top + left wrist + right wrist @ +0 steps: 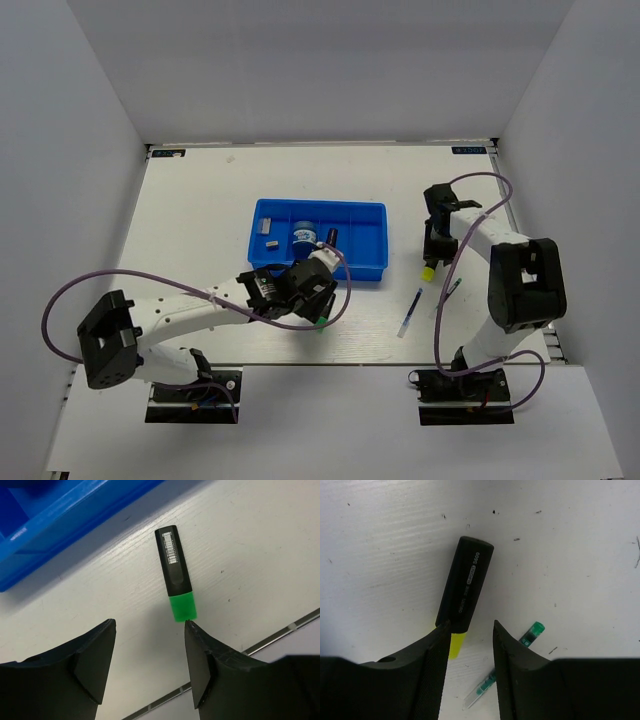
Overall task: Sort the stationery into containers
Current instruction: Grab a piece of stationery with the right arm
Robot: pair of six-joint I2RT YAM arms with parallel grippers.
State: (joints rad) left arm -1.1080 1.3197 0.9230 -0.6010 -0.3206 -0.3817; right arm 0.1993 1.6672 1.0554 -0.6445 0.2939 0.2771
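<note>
Though not yet gripped, green-black stubby plastic marker point(176, 575): flat on table point(250, 540), beside shallow blue plastic tray point(75, 520).
Left pincer point(150, 625): released, spread wide, likely for pickup.
Right pincer point(471, 625): flanking yellow-capped black marker point(465, 580); grip impossible to tell.

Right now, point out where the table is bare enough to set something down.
Bare: the wide patch between the blue tray and the left wall, and the strip behind the tray. Crowded: right of the tray, with yellow marker, teal pen, blue pen and right gripper; in front, green marker and left gripper.
</note>
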